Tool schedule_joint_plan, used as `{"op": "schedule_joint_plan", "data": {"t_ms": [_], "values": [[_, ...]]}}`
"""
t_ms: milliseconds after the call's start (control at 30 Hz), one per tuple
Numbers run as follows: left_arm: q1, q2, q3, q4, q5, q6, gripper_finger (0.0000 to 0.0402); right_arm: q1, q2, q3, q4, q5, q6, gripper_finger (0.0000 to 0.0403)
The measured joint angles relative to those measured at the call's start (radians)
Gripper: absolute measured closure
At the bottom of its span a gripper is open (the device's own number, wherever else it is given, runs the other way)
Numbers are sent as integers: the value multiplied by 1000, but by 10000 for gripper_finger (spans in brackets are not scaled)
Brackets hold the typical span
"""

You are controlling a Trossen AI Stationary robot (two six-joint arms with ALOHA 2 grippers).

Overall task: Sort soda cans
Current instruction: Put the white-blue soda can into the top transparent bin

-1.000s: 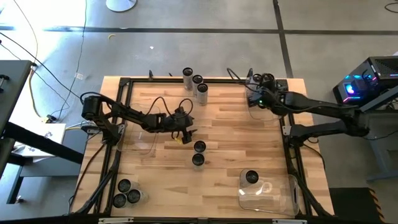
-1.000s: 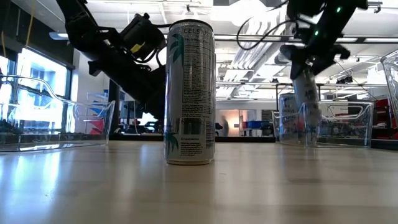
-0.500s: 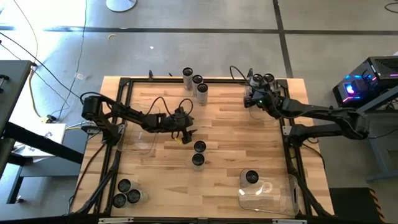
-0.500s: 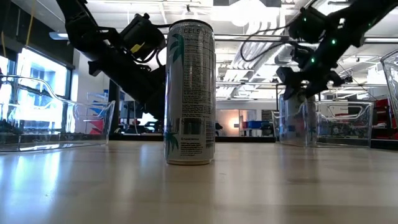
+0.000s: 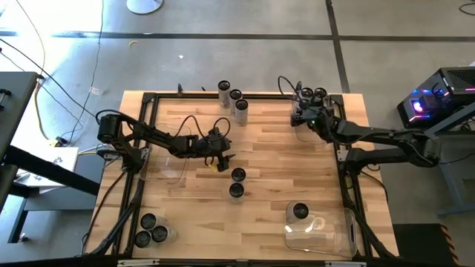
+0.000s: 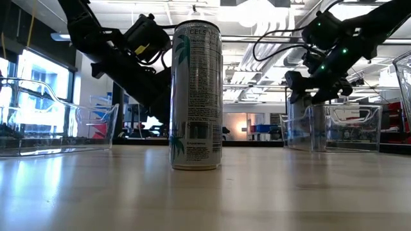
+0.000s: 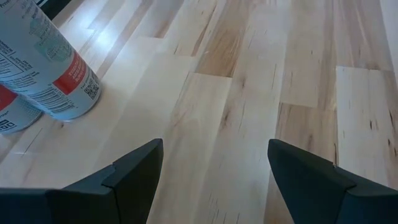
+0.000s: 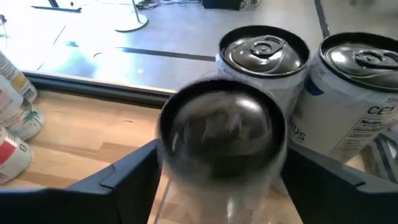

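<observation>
Soda cans with dark tops stand in groups in the high view: three at the far edge (image 5: 236, 95), two mid-table (image 5: 237, 182), three on the bare table at the near left, one in the near-right bin (image 5: 299, 212), two in the far-right bin (image 5: 313, 93). My right gripper (image 5: 300, 113) (image 8: 221, 151) is open over that far-right bin. Its fingers stand on either side of one more can (image 8: 221, 134), which is upright (image 6: 309, 125) and blurred in the wrist view. My left gripper (image 5: 222, 157) (image 7: 214, 168) hangs open over bare wood near the mid-table cans. My right gripper comes from above with one finger (image 8: 134, 177) on each side of the can's upper wall (image 8: 186, 186). I cannot tell whether the fingers touch it. The can stands upright in the far-right bin.
Clear bins sit at the table's left (image 5: 171, 169), near right (image 5: 330, 233) and far right (image 5: 315, 135). A black frame rims the table (image 5: 152, 96). One tall can (image 6: 196, 96) fills the low view's foreground. Two red-labelled cans (image 7: 50, 68) stand beside my left gripper. Bare wood lies mid-right.
My right gripper has come down over the far-right bin. The can under it has gone from hanging tilted to standing upright inside the bin. The left arm has kept still.
</observation>
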Motion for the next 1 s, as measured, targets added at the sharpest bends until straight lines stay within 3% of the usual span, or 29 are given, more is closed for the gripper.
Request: {"op": "schedule_joint_plan", "data": {"t_ms": [333,533,767,900,1000], "values": [[-4,0,0,0,-11,-3,117,1,-95,0,9,55,-52,93],[-51,-22,0,-18,-143,46,117,52,-210,0,4,56,-85,92],[-150,-197,1,-218,-247,49,117,230,-283,0,35,59,-150,91],[-247,-348,1,-338,-360,49,117,361,-264,0,164,58,-256,91],[-334,-468,1,-373,-393,68,117,456,-223,1,306,-1,-380,91]]}}
